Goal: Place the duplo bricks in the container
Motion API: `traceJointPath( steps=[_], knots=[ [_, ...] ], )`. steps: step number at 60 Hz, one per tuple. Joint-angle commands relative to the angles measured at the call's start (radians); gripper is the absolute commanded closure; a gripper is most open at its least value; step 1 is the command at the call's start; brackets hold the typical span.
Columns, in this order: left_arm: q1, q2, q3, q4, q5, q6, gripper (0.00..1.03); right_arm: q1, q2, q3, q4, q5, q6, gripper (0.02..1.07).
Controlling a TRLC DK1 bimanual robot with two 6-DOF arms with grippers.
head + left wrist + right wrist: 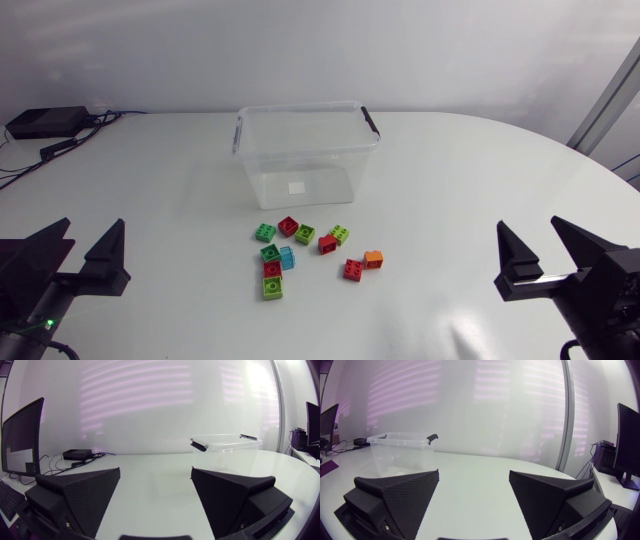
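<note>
A clear plastic container (pixel 305 150) with black handle clips stands at the back middle of the white table; it looks empty. In front of it lies a loose cluster of duplo bricks: green (pixel 264 233), red (pixel 289 226), olive (pixel 305 235), lime (pixel 339 235), red (pixel 327 243), orange (pixel 374 259), red (pixel 354 269), light blue (pixel 288 257) and a short row ending in a lime brick (pixel 273 288). My left gripper (pixel 85 255) rests open at the near left, my right gripper (pixel 547 255) open at the near right. Both are far from the bricks, with nothing between the fingers. The container (pixel 227 450) (pixel 402 450) shows ahead in both wrist views.
A black box (pixel 45 122) with cables sits at the table's far left corner. Bare white tabletop (pixel 480 190) lies between both grippers and the bricks.
</note>
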Motion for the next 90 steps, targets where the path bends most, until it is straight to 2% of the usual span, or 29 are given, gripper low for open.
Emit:
traceJointPath(
  steps=[1,27,36,40,49,53,59,64,69,72,86,90],
  knots=[
    [0.0,-0.01,-0.016,0.001,0.001,-0.012,0.04,0.011,-0.006,-0.017,-0.002,-0.006,0.027,0.06],
    [0.012,-0.012,-0.013,-0.001,0.001,-0.014,0.04,0.033,-0.008,-0.017,-0.001,-0.002,0.038,0.06],
    [0.01,0.034,0.062,-0.042,0.001,-0.018,0.07,0.042,-0.003,-0.004,-0.001,0.005,0.039,0.06],
    [0.006,0.106,0.104,-0.044,0.003,-0.024,0.07,0.048,0.017,0.016,-0.002,0.007,0.039,0.06],
    [-0.006,0.409,0.285,-0.096,0.007,-0.061,0.07,0.062,0.159,0.111,-0.001,0.01,0.064,0.06],
    [-0.016,0.548,0.375,-0.148,0.009,-0.075,0.07,0.065,0.254,0.164,-0.008,0.013,0.08,0.06],
    [-0.052,0.781,0.547,-0.308,0.012,-0.063,0.07,0.08,0.38,0.24,-0.034,0.016,0.11,0.06],
    [-0.094,0.952,0.681,-0.411,0.015,0.038,0.06,0.096,0.46,0.294,-0.064,0.019,0.137,0.06],
    [-0.095,1.093,0.771,-0.469,0.103,0.045,0.09,0.134,0.532,0.349,-0.117,0.024,0.168,0.06],
    [-0.114,1.174,0.823,-0.506,0.124,0.04,0.11,0.154,0.578,0.388,-0.159,0.044,0.183,0.06],
    [-0.238,1.469,0.949,-0.515,0.123,0.046,0.1,0.186,0.819,0.562,-0.369,0.056,0.2,0.06],
    [-0.272,1.53,0.974,-0.513,0.123,0.045,0.1,0.197,0.853,0.587,-0.393,0.021,0.166,0.06]
  ],
)
